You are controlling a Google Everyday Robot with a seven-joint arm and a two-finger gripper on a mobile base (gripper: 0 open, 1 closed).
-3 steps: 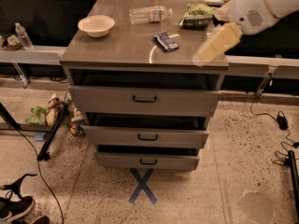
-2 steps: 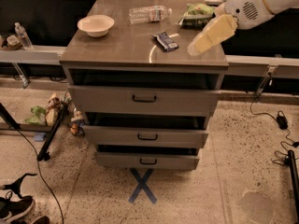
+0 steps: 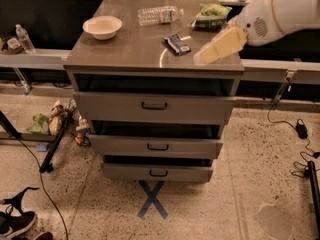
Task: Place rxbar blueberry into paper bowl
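"Four things on the cabinet point(image 3: 125, 56) top, is that right? Take the rxbar blueberry as your mark and tell me where each one lies."

"Four, yes. The rxbar blueberry point(image 3: 176, 43) lies flat on the brown top, a dark wrapper with light print, turned at a slant. The paper bowl point(image 3: 102, 27) stands upright well to the left of the bar and a little farther back, apart from it. The clear plastic bottle point(image 3: 157, 15) lies on its side behind the bar, toward the back edge. The green snack bag point(image 3: 211, 16) sits behind the bar and to its right, near the bottle."

"So the bar is not in the bowl. And your gripper?"

"My gripper point(image 3: 212, 50) hangs just to the right of the bar, over the front right part of the top. Its pale yellow end slants down and left toward the bar. As far as I can see it does not touch the bar. Whether it is wide or narrow, I cannot tell. My white arm point(image 3: 280, 11) comes in from the upper right, beyond the bar."

"What is below the bar?"

"Three drawers point(image 3: 154, 105) in the cabinet's front, each pulled out a little, each with a dark handle. On the floor, lower than the bar in the view and slightly to its left, is a blue tape cross point(image 3: 151, 199)."
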